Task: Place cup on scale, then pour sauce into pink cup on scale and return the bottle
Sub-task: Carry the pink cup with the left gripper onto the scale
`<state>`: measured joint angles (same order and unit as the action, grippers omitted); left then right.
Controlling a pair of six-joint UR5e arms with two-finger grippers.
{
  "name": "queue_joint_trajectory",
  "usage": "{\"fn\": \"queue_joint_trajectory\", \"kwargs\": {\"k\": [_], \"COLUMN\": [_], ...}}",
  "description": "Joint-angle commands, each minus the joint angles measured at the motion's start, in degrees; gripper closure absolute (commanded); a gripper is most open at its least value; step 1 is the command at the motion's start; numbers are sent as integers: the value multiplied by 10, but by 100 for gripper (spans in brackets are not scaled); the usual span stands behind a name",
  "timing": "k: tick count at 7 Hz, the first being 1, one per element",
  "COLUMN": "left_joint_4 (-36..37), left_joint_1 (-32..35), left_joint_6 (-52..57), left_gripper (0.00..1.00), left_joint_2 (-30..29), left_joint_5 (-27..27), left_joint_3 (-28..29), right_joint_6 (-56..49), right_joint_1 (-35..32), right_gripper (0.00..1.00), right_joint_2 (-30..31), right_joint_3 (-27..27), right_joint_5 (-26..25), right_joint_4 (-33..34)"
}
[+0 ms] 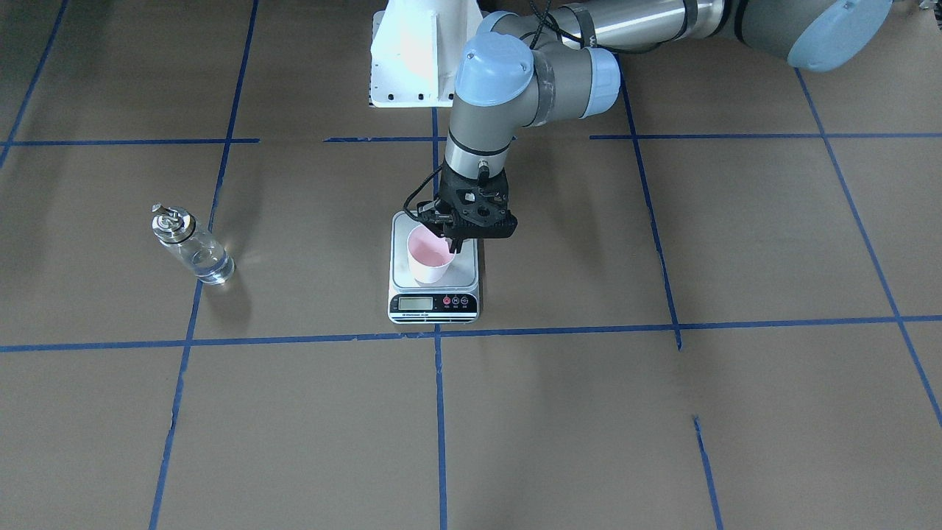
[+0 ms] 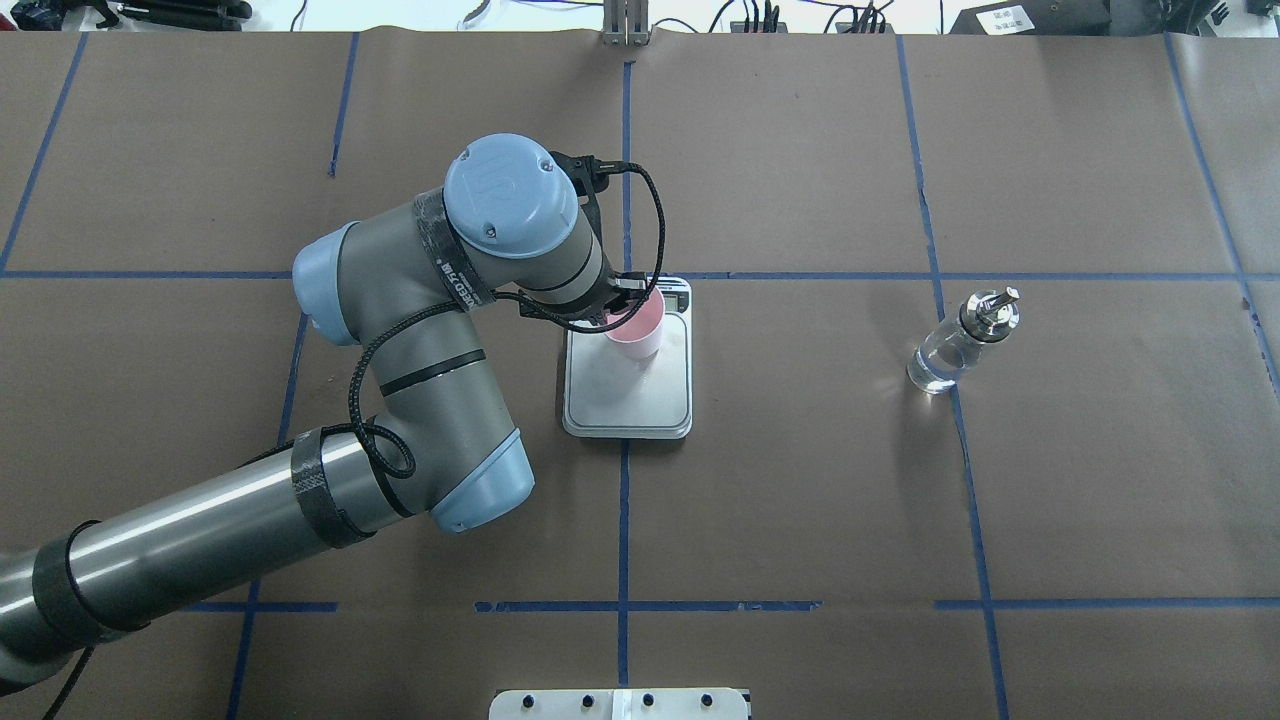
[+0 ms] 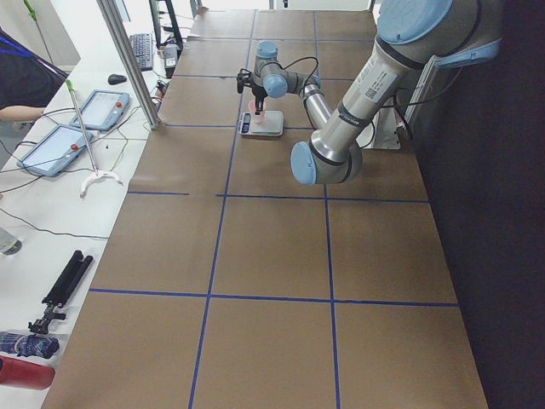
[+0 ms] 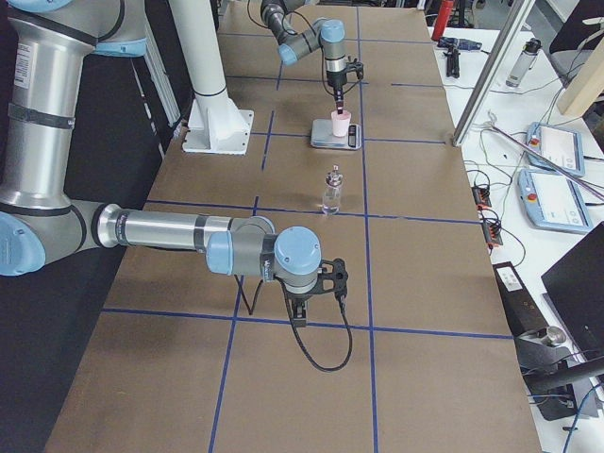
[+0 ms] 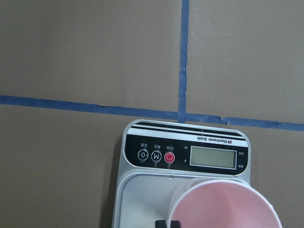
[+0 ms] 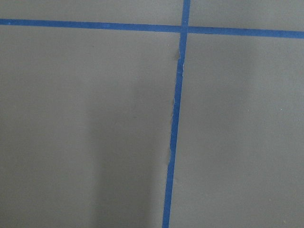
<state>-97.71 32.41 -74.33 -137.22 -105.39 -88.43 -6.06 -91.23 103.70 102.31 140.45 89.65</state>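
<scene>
— Nearest: pink cup set on scale, left gripper pinching its rim. And bottle?
— Nine o'clock of scale in front view, untouched; sauce unpoured, return pending. State of right gripper: empty.

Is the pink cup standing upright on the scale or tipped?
Upright: the cup stands on its base on the scale, open rim facing up, in the front and overhead views.

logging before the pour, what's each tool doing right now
left tool: closed on the rim of the cup
right tool: in view, empty
</scene>
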Motion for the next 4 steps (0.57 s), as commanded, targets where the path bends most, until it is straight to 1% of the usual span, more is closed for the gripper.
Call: {"fn": "queue_joint_trajectory", "kwargs": {"k": [1,2,3,4], "left_joint_4": [0,1,1,1], "left_joint_1": [-1,0,-1,-1], "left_joint_6": [2,3,3,3], "left_gripper": [97,94,88,80], "left_joint_2": [24,36,37,37], "left_joint_5": [0,1,2,2], "left_joint_3": [-37,-52,-52,-52], "right_joint_6": [0,0,0,0], "right_joint_1": [0,0,0,0], "right_gripper": [0,0,0,0], "right_joint_2": [0,0,1,1], "right_joint_3": [0,0,0,0], "right_joint_5": [0,0,0,0], "right_joint_4": [0,0,1,1]}}
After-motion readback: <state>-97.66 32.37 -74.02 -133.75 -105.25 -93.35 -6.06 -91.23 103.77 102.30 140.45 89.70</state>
